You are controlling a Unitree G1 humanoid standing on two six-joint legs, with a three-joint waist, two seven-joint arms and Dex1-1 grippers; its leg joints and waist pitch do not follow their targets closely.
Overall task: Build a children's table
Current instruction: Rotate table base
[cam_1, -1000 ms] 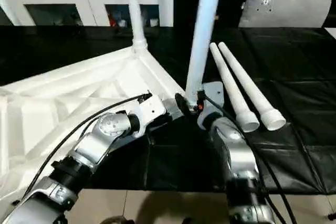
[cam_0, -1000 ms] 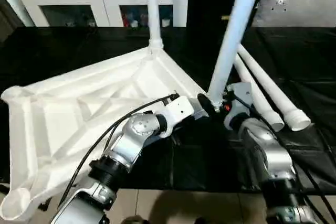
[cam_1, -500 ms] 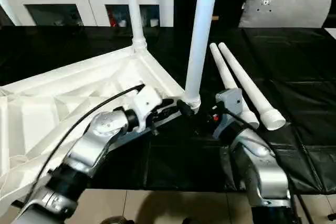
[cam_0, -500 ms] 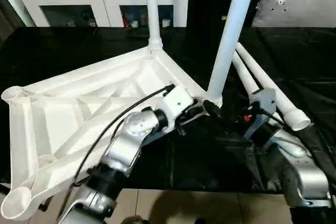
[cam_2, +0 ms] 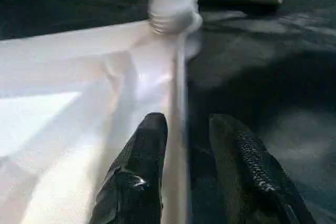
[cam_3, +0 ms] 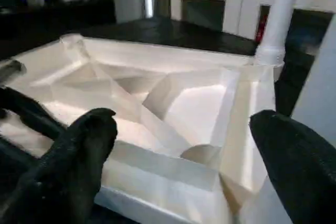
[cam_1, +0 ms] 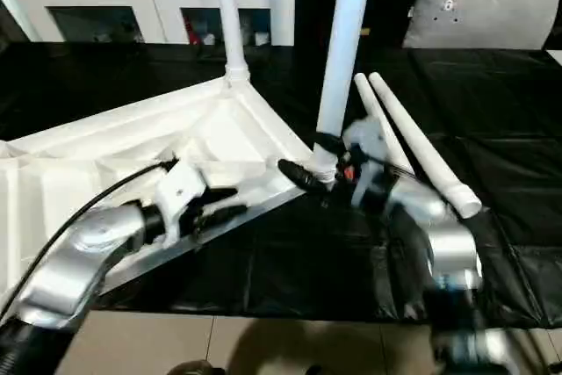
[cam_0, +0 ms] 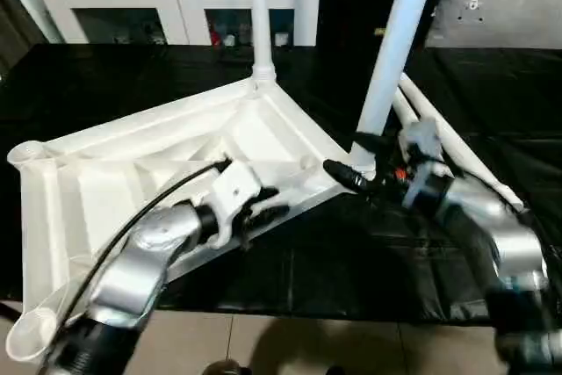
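Nearest to me, my left gripper (cam_0: 263, 204) hung at the near rim of the white plastic square table top (cam_0: 114, 182), which lay upside down on the black cloth-covered work surface (cam_0: 290, 270) with its ribbed, cross-braced underside facing up. In the left wrist view its fingers (cam_2: 144, 150) were parted, straddling that rim without pinching it.

Just beyond, my right gripper (cam_0: 356, 160) stood with jaws spread wide at the foot of the near upright white tapered leg (cam_0: 395, 50), both fingers in front of it and not clamped on it.

Two legs stood in corner sockets; this one I judged to be the leg in hand, its seating the current step. The next move called for a firm grip low on the leg to press or twist it home while my left steadied the top.

The far upright white leg (cam_0: 260, 15) rose behind. Two loose white tapered legs (cam_1: 413, 142) lay just right of my right arm, narrowing room there; open cloth lay farther right. The white cabinet (cam_0: 176, 2) and grey pillow (cam_0: 500, 10) stood well clear at the back.
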